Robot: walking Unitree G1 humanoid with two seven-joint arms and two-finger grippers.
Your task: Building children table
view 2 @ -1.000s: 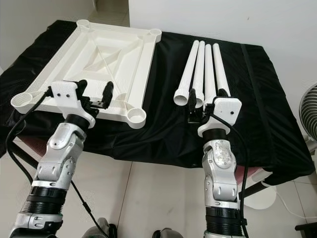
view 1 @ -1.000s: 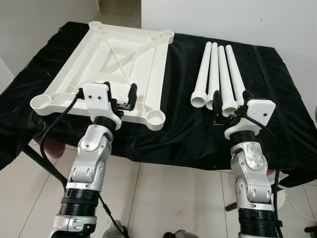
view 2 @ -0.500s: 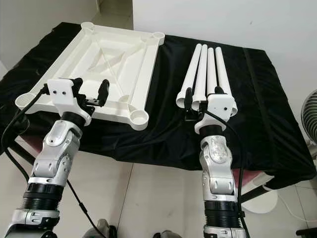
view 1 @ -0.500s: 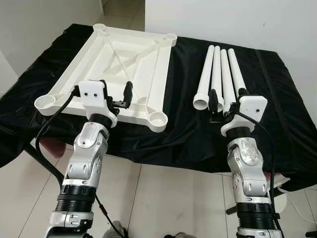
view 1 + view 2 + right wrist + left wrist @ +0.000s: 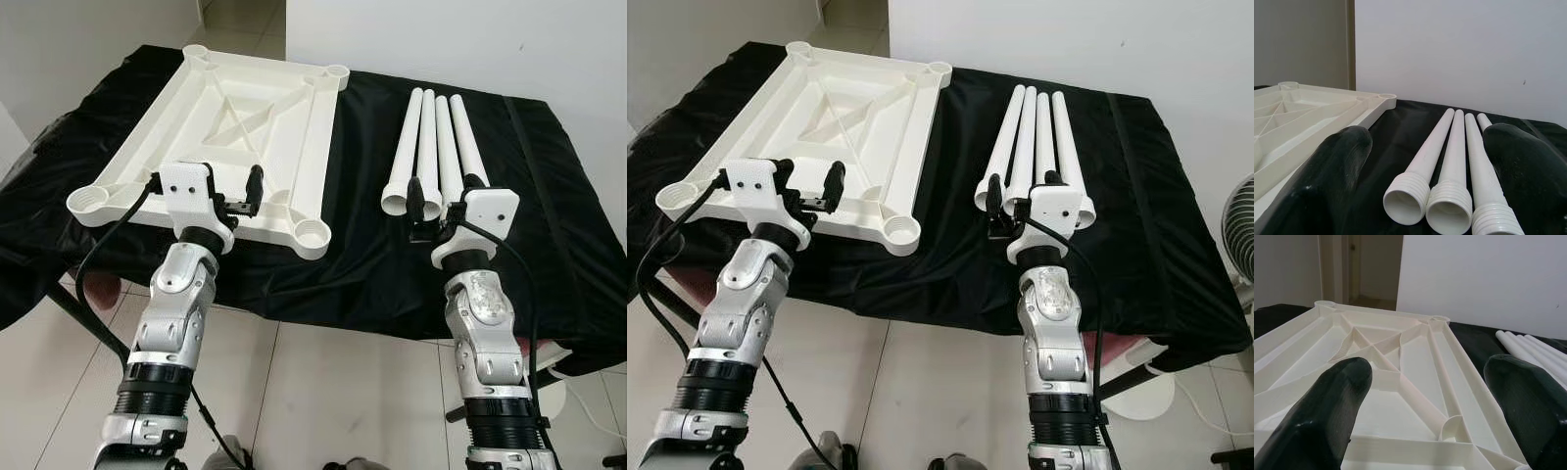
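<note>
A white plastic table top point(image 5: 245, 117) lies upside down on the left of the black cloth, a round leg socket point(image 5: 312, 235) at each corner. Several white tube legs point(image 5: 436, 147) lie side by side on the right, their ribbed open ends point(image 5: 1427, 200) facing me. My left gripper point(image 5: 233, 188) is open just above the top's near edge, its fingers point(image 5: 1332, 401) framing the ribbed underside. My right gripper point(image 5: 443, 194) is open at the legs' near ends, one finger on either side of the bundle, holding nothing.
The black-draped work table point(image 5: 372, 264) ends just in front of my wrists, with tiled floor point(image 5: 323, 392) below. A white wall stands behind. A fan point(image 5: 1239, 225) stands at the far right, and a cable point(image 5: 108, 245) hangs from my left wrist.
My right gripper has moved slightly forward and left, closing on the legs' near ends. The left gripper has stayed at the table top's near edge. The camera shifted a little.
</note>
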